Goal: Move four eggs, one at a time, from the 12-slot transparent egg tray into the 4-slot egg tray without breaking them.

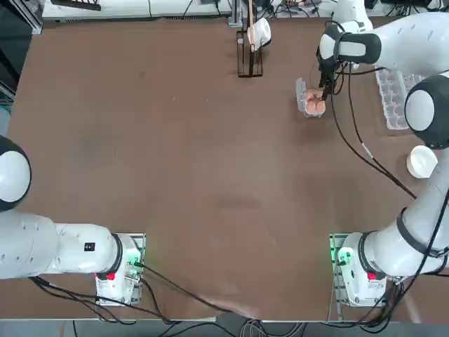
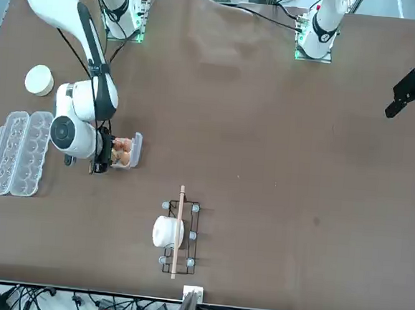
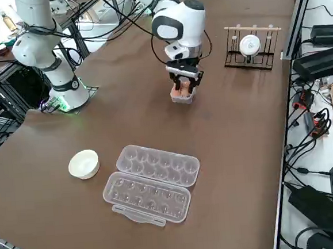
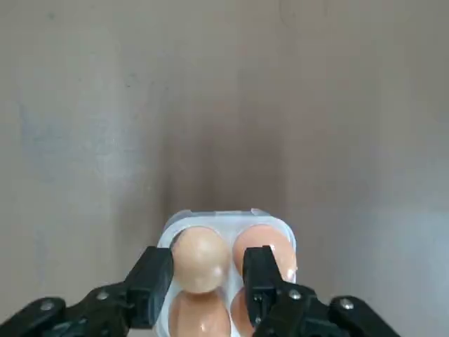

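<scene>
We're right over the 4-slot egg tray (image 4: 228,232) now, far across the brown bench (image 1: 175,175), and all four cups show eggs (image 4: 201,258). Our right tool (image 4: 208,281) hangs just above it, fingers (image 4: 150,284) parted on either side of one egg, with slim gaps showing, so we call it open and holding nothing. Off to the right sits the 12-slot transparent egg tray (image 1: 393,98), lid flipped flat, every cup bare. Nearer us on that side rests a small white bowl (image 1: 422,161). Far out past the middle, a wire rack (image 1: 250,53) carries a white cup (image 3: 249,44).
</scene>
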### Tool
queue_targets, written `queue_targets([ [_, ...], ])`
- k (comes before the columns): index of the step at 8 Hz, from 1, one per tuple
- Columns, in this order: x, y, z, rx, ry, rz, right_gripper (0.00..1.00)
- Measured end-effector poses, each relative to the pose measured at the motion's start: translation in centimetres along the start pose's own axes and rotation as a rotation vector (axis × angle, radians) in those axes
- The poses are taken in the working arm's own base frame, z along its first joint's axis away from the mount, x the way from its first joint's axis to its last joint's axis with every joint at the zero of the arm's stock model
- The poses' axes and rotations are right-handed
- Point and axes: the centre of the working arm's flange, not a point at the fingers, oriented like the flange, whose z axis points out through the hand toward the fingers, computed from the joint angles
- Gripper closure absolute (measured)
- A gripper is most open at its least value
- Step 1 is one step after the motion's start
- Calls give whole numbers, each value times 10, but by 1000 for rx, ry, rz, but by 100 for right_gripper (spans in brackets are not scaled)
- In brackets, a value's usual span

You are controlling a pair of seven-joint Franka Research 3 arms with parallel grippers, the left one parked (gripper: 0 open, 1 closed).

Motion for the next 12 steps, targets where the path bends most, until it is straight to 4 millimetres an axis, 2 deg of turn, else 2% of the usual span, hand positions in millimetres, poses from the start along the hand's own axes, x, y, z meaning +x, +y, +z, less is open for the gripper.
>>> queue_targets([
  [2,0,0,0,2,0,3,1],
  [4,0,-1,-8,16,-3,4,0],
  [5,0,-3,-22,29,-2,0,0],
  [8,9,-2,-82,16,10,-144,0],
  [12,64,10,-157,72,17,-497,0],
])
